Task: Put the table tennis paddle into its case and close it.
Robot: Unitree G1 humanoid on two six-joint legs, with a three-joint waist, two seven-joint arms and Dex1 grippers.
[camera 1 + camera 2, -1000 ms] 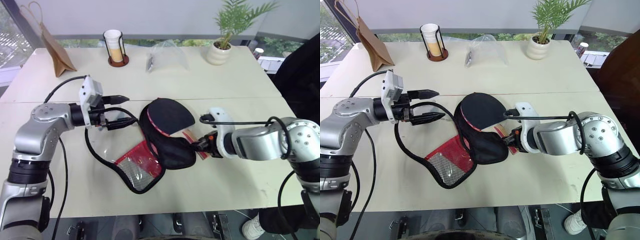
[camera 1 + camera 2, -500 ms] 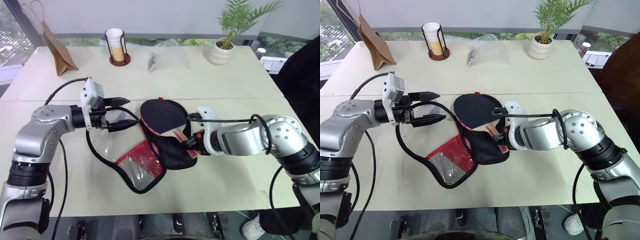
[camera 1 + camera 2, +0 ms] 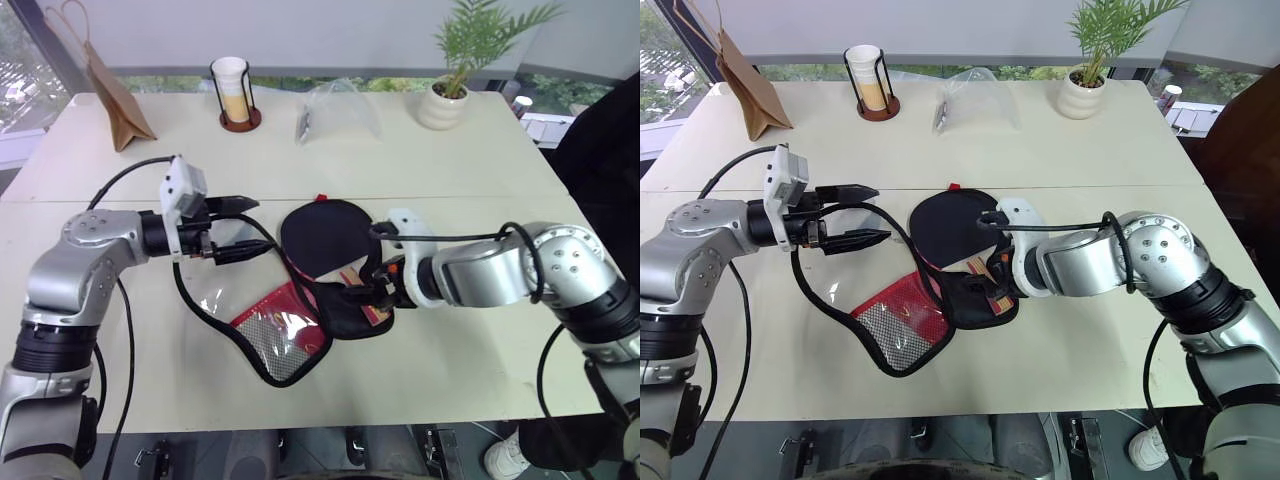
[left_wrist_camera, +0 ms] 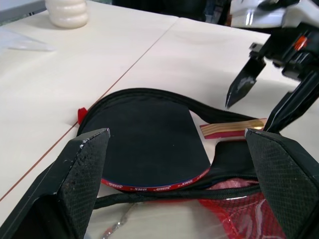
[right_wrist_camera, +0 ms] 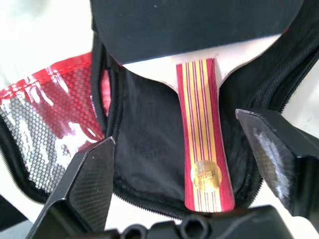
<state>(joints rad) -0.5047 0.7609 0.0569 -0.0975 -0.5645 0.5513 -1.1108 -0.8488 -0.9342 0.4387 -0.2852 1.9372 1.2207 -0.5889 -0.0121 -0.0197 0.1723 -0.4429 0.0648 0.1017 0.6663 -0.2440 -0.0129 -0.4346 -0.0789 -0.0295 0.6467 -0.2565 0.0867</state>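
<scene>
Cream table (image 3: 470,150), paddle (image 3: 322,235) lying in open case (image 3: 290,330), both grippers' jaws wide apart, holding nothing.

We find bare worktop (image 3: 470,160) open between the case (image 3: 300,330) and the far row: paper bag (image 3: 112,95), cup holder (image 3: 232,95), plastic bag (image 3: 338,112), plant (image 3: 445,85). The paddle (image 3: 325,240) sprawls between our two spread claws.
</scene>
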